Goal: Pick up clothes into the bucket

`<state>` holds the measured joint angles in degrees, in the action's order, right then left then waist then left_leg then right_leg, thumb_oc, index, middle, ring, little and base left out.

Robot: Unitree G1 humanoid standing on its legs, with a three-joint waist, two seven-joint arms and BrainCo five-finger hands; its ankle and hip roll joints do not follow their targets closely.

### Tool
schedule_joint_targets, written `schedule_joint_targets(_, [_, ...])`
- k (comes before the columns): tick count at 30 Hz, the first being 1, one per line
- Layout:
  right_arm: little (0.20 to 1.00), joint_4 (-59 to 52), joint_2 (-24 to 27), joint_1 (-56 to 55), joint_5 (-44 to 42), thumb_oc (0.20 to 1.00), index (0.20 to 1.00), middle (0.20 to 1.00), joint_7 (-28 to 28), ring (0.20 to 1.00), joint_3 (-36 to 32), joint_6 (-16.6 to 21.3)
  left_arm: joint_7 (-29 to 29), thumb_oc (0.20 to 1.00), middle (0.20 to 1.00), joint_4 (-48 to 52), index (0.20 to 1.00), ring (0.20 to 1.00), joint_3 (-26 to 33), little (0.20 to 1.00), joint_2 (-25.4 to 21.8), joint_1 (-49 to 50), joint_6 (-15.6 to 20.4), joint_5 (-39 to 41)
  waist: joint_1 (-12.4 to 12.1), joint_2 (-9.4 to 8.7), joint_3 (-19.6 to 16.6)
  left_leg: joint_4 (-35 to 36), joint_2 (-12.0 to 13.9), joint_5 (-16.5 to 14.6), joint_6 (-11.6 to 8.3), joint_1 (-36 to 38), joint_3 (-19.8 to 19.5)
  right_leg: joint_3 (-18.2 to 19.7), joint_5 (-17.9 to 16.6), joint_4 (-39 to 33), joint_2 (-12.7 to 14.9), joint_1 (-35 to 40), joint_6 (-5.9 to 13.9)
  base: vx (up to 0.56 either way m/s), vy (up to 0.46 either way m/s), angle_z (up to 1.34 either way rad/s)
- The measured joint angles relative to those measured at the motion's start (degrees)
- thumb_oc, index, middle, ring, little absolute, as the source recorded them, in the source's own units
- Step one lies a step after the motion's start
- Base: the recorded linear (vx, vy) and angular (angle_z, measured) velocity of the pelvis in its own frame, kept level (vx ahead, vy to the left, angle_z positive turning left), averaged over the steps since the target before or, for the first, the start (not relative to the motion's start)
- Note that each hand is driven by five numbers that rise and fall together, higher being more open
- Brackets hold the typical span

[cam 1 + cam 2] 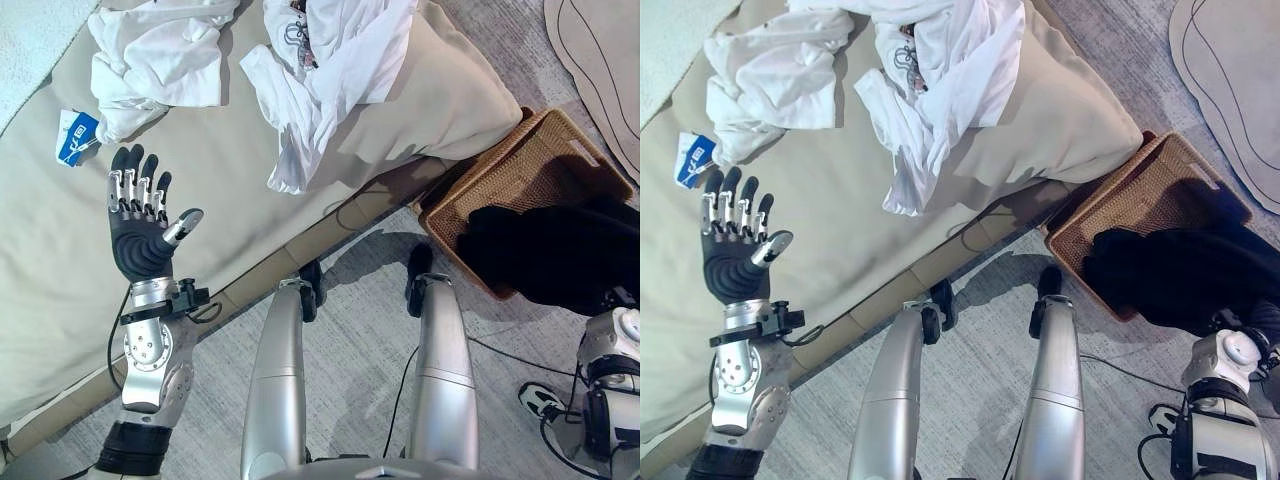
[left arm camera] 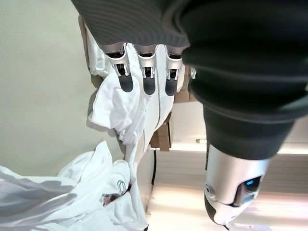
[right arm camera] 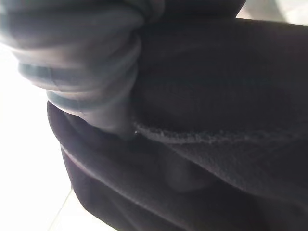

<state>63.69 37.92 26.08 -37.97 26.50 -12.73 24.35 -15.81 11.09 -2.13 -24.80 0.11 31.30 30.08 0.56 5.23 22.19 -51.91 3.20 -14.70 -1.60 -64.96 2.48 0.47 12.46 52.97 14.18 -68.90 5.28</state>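
Lower right of the frame: we see our right hand (image 1: 612,300) buried in the black garment (image 1: 560,255) draped over the wicker basket (image 1: 540,160), likely dropping it in; finger state we cannot tell. Left of centre, left hand (image 1: 140,215) hovers flat and empty over the bed (image 1: 60,270), near the white clothes (image 1: 320,70) at top. Blue tag (image 1: 76,135), print unreadable.

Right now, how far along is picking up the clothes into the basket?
Under way: a black garment lies in the wicker basket; the right arm ends in it, hand hidden. In hand: whether the right hand still grips the black garment we cannot tell; the left hand hovers open over the bed. Left: two white garments, one ahead of that hand, one further right on the bed.
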Motion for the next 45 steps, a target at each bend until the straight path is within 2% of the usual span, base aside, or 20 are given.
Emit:
schedule_joint_targets(3, [0.200, -0.89, -0.75, 3.61, 2.91, 0.200, 0.200, 0.200, -0.19, 0.200, 3.97, -0.26, 0.05, 1.000, 1.000, 0.43, 1.000, 1.000, 0.12, 1.000, -0.08, 0.69, 0.18, 0.04, -0.64, -0.03, -0.76, -0.18, -0.22, -0.03, 0.05, -1.21, -0.02, 0.20, 0.11, 0.30, 0.07, -1.16, -0.14, 0.00, 0.000, 0.00])
schedule_joint_targets(4, [0.200, -0.40, -1.04, 5.20, 3.28, 0.200, 0.200, 0.200, -0.13, 0.200, 4.76, -0.63, 0.06, 1.000, 1.000, 0.84, 1.000, 1.000, 0.07, 1.000, -0.22, 1.10, 0.49, 0.06, -0.08, -0.10, -1.10, -0.41, -0.21, 0.01, 0.05, -2.06, 0.00, 0.32, -0.04, 0.48, 0.04, -2.07, -0.21, 0.00, 0.000, 0.00])
schedule_joint_targets(8, [0.200, 0.12, -1.05, 9.06, 4.46, 0.200, 0.200, 0.200, -0.06, 0.200, 5.38, -1.32, 0.06, 1.000, 1.000, 0.99, 1.000, 1.000, 0.03, 1.000, -0.22, 1.30, 0.51, 0.13, -1.08, -0.09, -1.11, -1.28, -0.27, 0.02, 0.03, -3.13, 0.23, 0.72, -0.07, 1.38, 0.12, -3.40, -0.26, 0.00, 0.000, 0.00])
schedule_joint_targets(14, [0.200, 4.44, -0.39, 15.32, 7.27, 0.200, 0.200, 0.200, -0.24, 0.200, 11.15, -4.71, 0.07, 1.000, 1.000, 1.04, 1.000, 1.000, -0.06, 1.000, -0.49, 1.56, 0.54, 0.57, -1.58, -0.08, -1.12, -3.02, -0.45, -0.01, 0.03, -4.90, 0.11, 0.88, 0.07, 2.66, 0.34, -4.91, -0.45, 0.00, -0.002, 0.01])
schedule_joint_targets(17, [0.200, 4.34, 0.57, 15.37, 11.63, 0.200, 0.200, 0.200, -1.44, 0.200, 14.73, -6.15, 0.11, 1.000, 1.000, 1.10, 1.000, 1.000, -0.06, 1.000, -0.57, 1.60, 0.54, 0.60, -1.62, -0.08, -1.11, -3.71, -0.48, -0.09, 0.12, -5.57, 0.15, 0.97, 0.08, 3.21, 0.32, -5.56, -0.45, 0.00, 0.000, 0.00])
schedule_joint_targets(25, [0.200, 7.36, 0.60, 16.45, 14.20, 0.200, 0.200, 0.200, -1.62, 0.200, 15.49, -7.28, 0.41, 1.000, 1.000, 1.13, 1.000, 1.000, -0.14, 1.000, -0.56, 1.66, 0.54, 0.68, -1.58, -0.08, -1.11, -3.81, -0.46, -0.17, 0.22, -5.74, 0.25, 1.42, 0.07, 3.38, 0.29, -5.93, -0.44, 0.00, 0.000, 0.00])
schedule_joint_targets(26, [0.376, 7.87, 0.60, 16.52, 14.32, 0.376, 0.376, 0.376, -1.62, 0.376, 15.48, -7.35, 0.41, 1.000, 1.000, 1.14, 1.000, 1.000, -0.14, 1.000, -0.57, 1.66, 0.54, 0.68, -1.62, -0.07, -1.12, -3.80, -0.45, -0.16, 0.22, -5.74, 0.26, 1.43, 0.06, 3.38, 0.29, -5.93, -0.45, 0.00, 0.000, 0.00])
schedule_joint_targets(27, [0.699, 8.53, 0.60, 16.61, 14.33, 0.699, 0.699, 0.699, -1.62, 0.699, 15.47, -7.45, 0.40, 1.000, 1.000, 1.14, 1.000, 1.000, -0.14, 1.000, -0.57, 1.66, 0.54, 0.67, -1.63, -0.07, -1.12, -3.80, -0.45, -0.17, 0.22, -5.74, 0.25, 1.42, 0.06, 3.41, 0.29, -5.93, -0.45, 0.00, 0.000, 0.00])
schedule_joint_targets(28, [0.909, 9.00, 0.61, 16.63, 14.33, 0.909, 0.909, 0.909, -1.60, 0.909, 15.42, -7.75, 0.40, 1.000, 1.000, 1.14, 1.000, 1.000, -0.14, 1.000, -0.57, 1.66, 0.54, 0.68, -1.67, -0.07, -1.12, -3.79, -0.44, -0.16, 0.22, -5.74, 0.25, 1.42, 0.06, 3.41, 0.29, -5.93, -0.45, 0.00, 0.000, 0.00])
schedule_joint_targets(29, [1.000, 9.98, 0.61, 16.79, 14.33, 1.000, 1.000, 1.000, -1.57, 1.000, 15.38, -8.15, 0.39, 1.000, 1.000, 1.15, 1.000, 1.000, -0.13, 1.000, -0.57, 1.66, 0.54, 0.67, -1.72, -0.07, -1.12, -3.78, -0.48, -0.16, 0.22, -5.75, 0.26, 1.42, 0.06, 3.41, 0.32, -5.93, -0.45, 0.00, 0.000, 0.00])
schedule_joint_targets(40, [1.000, 11.58, 0.60, 17.41, 14.02, 1.000, 1.000, 1.000, -1.05, 1.000, 13.12, -8.54, 0.34, 1.000, 1.000, 1.18, 1.000, 1.000, -0.07, 1.000, -0.52, 1.20, 0.52, 0.71, -1.62, -0.05, -1.25, -2.57, -0.37, 0.08, 0.24, -5.43, 0.39, 1.31, -0.23, 2.32, 0.22, -5.70, -0.38, 0.00, -0.001, 0.00])
schedule_joint_targets(45, [1.000, 11.69, 0.85, 14.17, 12.50, 1.000, 1.000, 1.000, -6.15, 1.000, 13.13, -9.70, 1.82, 1.000, 1.000, 0.01, 1.000, 1.000, -0.05, 1.000, -0.17, -0.26, 0.31, 2.28, -1.45, -0.15, -1.52, 4.73, -0.15, 2.49, 0.65, -0.43, 0.50, -0.47, -3.08, -5.02, 0.00, -0.16, 0.08, -0.01, -0.003, -0.02])
